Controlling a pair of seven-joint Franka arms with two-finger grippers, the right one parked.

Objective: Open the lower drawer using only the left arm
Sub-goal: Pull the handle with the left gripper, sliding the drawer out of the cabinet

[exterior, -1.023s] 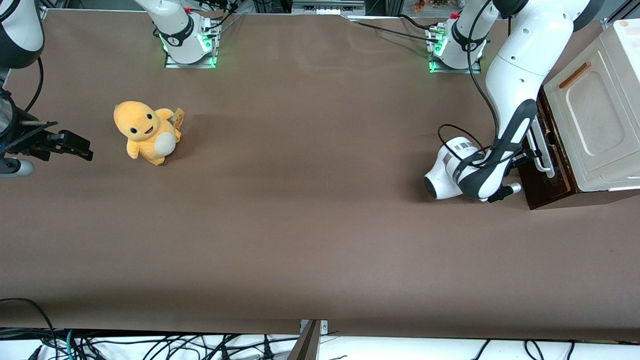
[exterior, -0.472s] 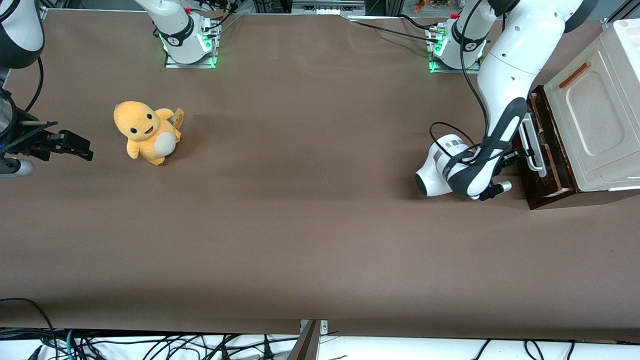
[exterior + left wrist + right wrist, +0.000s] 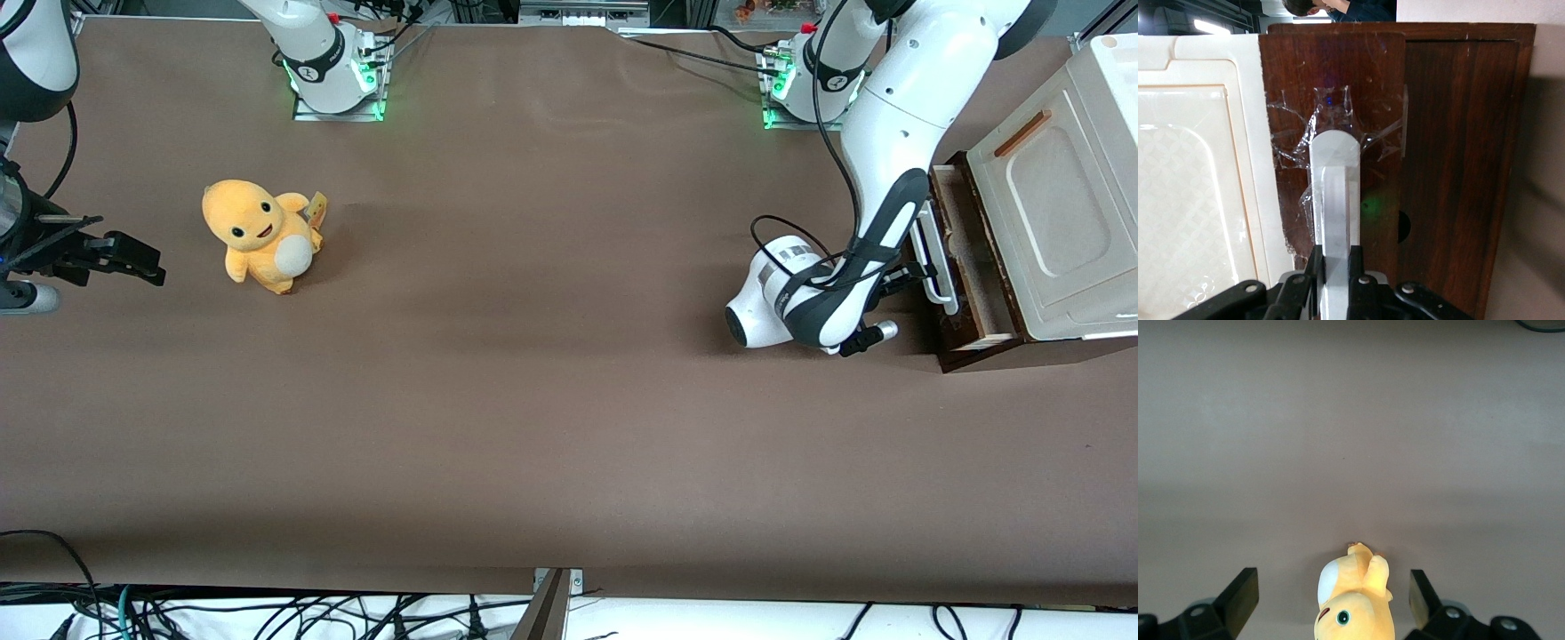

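We record the lower drawer at the working arm's end of the desk, under the cream cabinet: dark brown wooden front, white bar-loop handle, pulled partway out so that a strip of its pale light-wood inside shows from above. We list the left arm reaching down from above the cabinet corner, its round white wrist low over the desk in front of the drawer, a loose black cable looped beside it. We note the gripper at the drawer front, its black fingers pressed against both sides of the white handle, pinching it; clear tape is seen on the brown front around the handle's foot. We enter the cabinet's recessed cream panel with its slim orange-brown handle above the drawer. We also list one yellow-orange plush toy, lying on the desk toward the parked arm's end, well apart from the drawer.
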